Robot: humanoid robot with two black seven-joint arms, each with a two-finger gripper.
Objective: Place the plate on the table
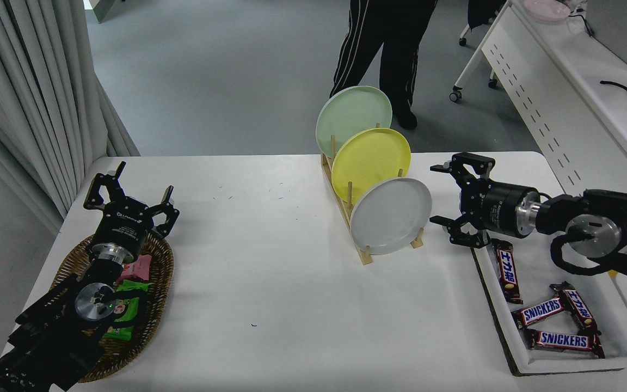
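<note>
The light-grey plate (391,216) stands on edge in the front slot of a wooden rack (365,255) on the white table (270,272). A yellow plate (370,163) and a pale green plate (352,118) stand behind it in the same rack. My right gripper (437,194) is open, just right of the grey plate's rim and apart from it, its fingers pointing left. My left gripper (131,188) is open and parked at the lower left over a wicker basket.
A wicker basket (155,305) with snack packets lies at the left front. A white tray (515,348) with chocolate bars (561,340) lies at the right front. A person's legs (379,49) stand beyond the far edge. A white perforated desk (564,109) stands at the right.
</note>
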